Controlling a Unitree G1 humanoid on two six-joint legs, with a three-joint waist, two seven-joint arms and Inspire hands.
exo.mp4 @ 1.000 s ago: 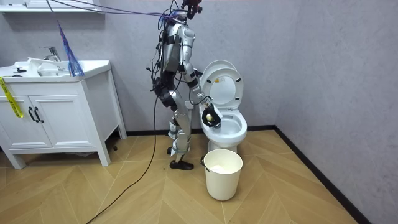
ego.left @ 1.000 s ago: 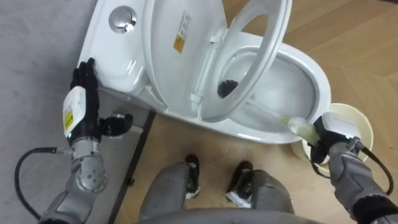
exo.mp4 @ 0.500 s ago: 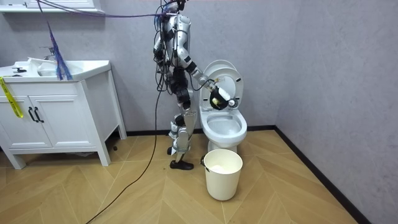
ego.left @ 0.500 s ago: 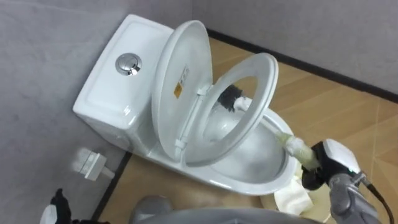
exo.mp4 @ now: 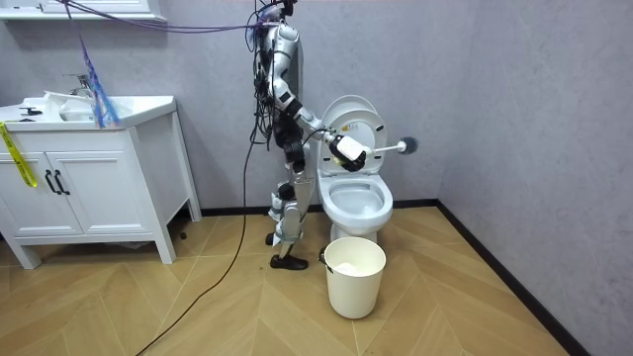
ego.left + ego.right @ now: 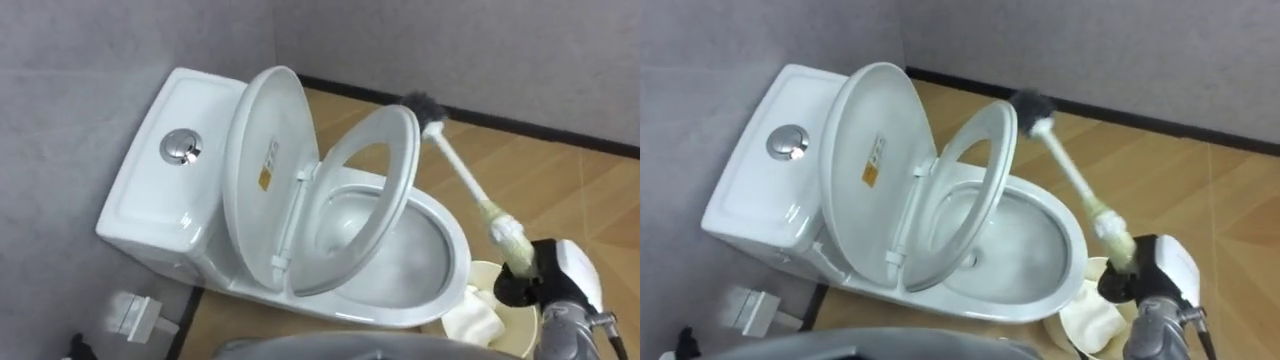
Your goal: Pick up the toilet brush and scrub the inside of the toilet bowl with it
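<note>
Curling round the yellowish grip of the toilet brush, the right hand shows at the lower right of the eye views, wrapped tight about the lower end of the handle with no gap between hand and grip. The white shaft slants up and away from it, and the dark bristle head hangs in the air beyond the top edge of the seat, over the wooden floor near the wall, touching nothing. The brush is clear of the bowl.

Seat and lid both stand up, the lid leaning back towards the tank, whose round flush button sits on top. A white bucket stands on the floor just beside the bowl's front, under the right hand, with something pale and crumpled inside.

In the room view the robot stands upright at the room view's left of the toilet, and the brush juts out roughly level towards the room view's right.

A dark sliver of the left hand shows at the bottom left edge; I cannot tell its state.
</note>
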